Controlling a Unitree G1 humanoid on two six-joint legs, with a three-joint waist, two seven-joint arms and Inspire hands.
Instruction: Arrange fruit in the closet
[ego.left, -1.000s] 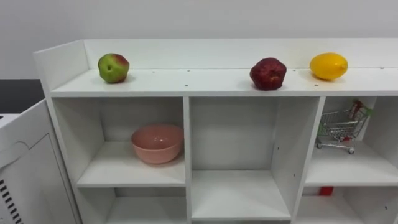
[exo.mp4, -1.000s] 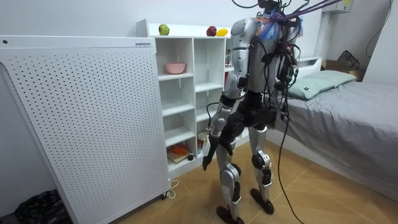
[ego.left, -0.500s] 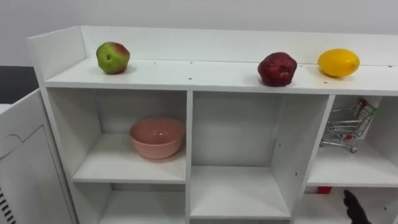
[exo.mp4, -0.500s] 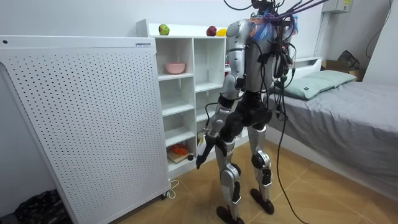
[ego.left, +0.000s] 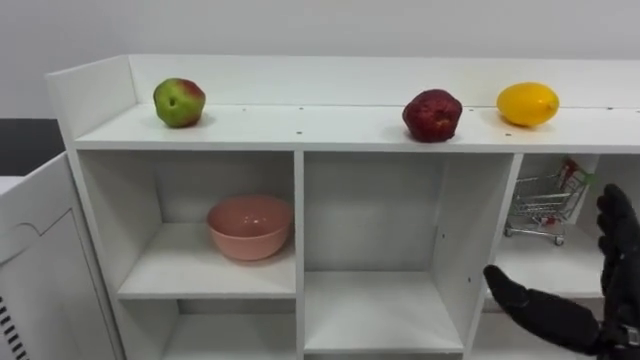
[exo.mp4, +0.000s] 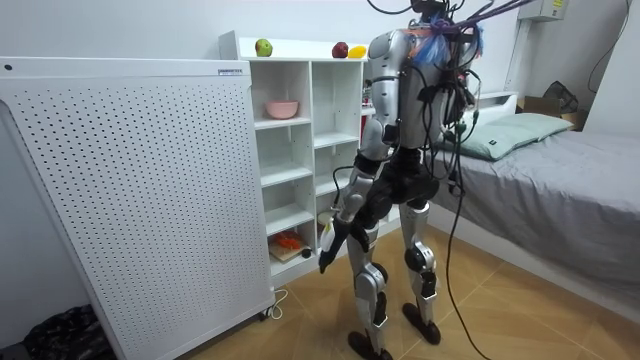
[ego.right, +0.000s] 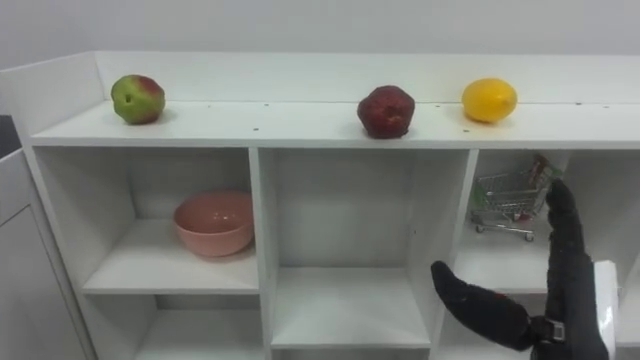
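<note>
Before the white closet (ego.left: 300, 128), you are setting up a fruit pickup, it seems.
Left eye view: the green apple (ego.left: 179, 102), red fruit (ego.left: 432, 115) and yellow fruit (ego.left: 527, 104) are sitting apart on the closet's top, and a pink bowl (ego.left: 250, 226) is waiting in the upper left compartment. Right eye view: your right robot hand (ego.right: 565, 270) is hovering wide and empty near the toy cart (ego.right: 510, 205). Room view: the left robot hand (exo.mp4: 327, 252) is hanging low; I cannot tell its state. Next, likely, you'll be raising the right one toward the yellow fruit.
</note>
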